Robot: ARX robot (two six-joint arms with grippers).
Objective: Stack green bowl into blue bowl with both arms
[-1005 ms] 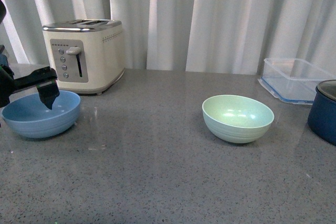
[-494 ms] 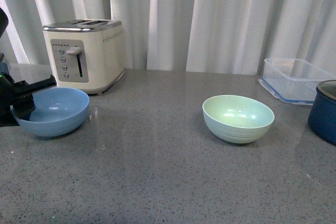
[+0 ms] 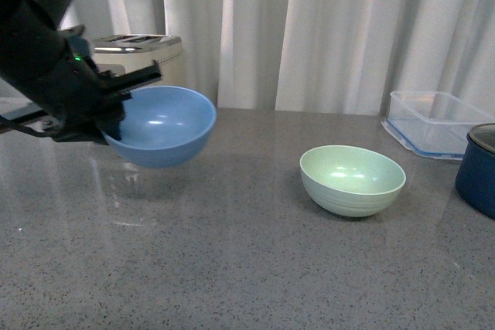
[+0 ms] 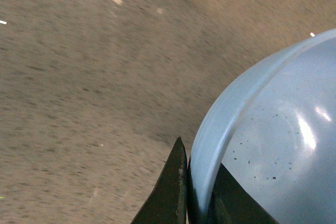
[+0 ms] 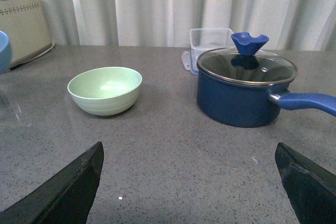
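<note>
My left gripper (image 3: 104, 117) is shut on the near-left rim of the blue bowl (image 3: 164, 125) and holds it tilted in the air above the grey counter, left of centre. In the left wrist view the fingers (image 4: 173, 187) pinch the bowl's rim (image 4: 236, 114), one inside and one outside. The green bowl (image 3: 352, 179) stands upright on the counter to the right, empty; it also shows in the right wrist view (image 5: 105, 90). My right gripper (image 5: 191, 182) is open and empty, low over the counter, nearer than the green bowl and apart from it.
A cream toaster (image 3: 143, 56) stands at the back left behind the left arm. A clear plastic container (image 3: 433, 121) sits at the back right. A dark navy pot with a glass lid (image 5: 244, 87) stands right of the green bowl. White curtains hang behind.
My left arm has lifted the blue bowl off the counter and carried it up and to the right, toward the middle. The green bowl has not moved.
</note>
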